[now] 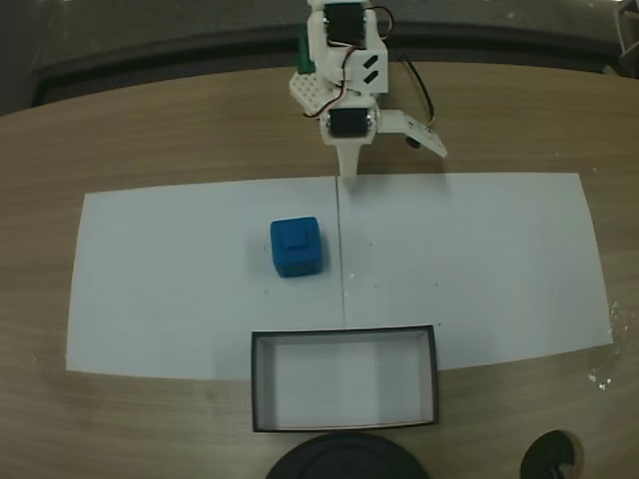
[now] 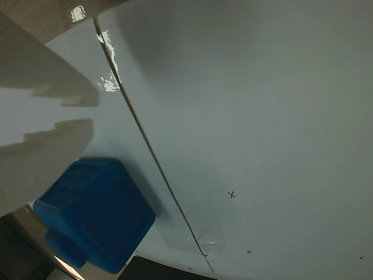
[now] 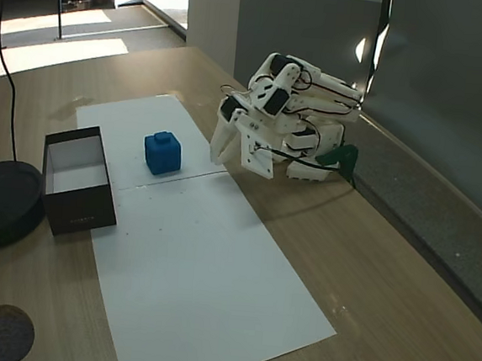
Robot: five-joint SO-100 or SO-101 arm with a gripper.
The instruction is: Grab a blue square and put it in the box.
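The blue square (image 1: 296, 246) is a small bright-blue cube resting on white paper, just left of the paper's centre seam; it also shows in the other fixed view (image 3: 162, 152). The box (image 1: 256, 384), with black walls and a white inside that holds nothing, stands at the paper's near edge, below and slightly right of the cube. My gripper (image 1: 347, 172) hangs from the folded arm at the paper's far edge, tips down on the seam, well apart from the cube. In the wrist view its fingers (image 2: 58, 137) nearly meet with nothing between them, and the cube (image 2: 99, 221) lies beyond them.
A large white paper sheet (image 1: 479, 259) covers the middle of the wooden table. A black round base (image 3: 3, 202) sits right beside the box, and a small dark disc (image 3: 4, 333) lies near the table edge. The arm's base (image 3: 312, 140) stands at the table's far edge.
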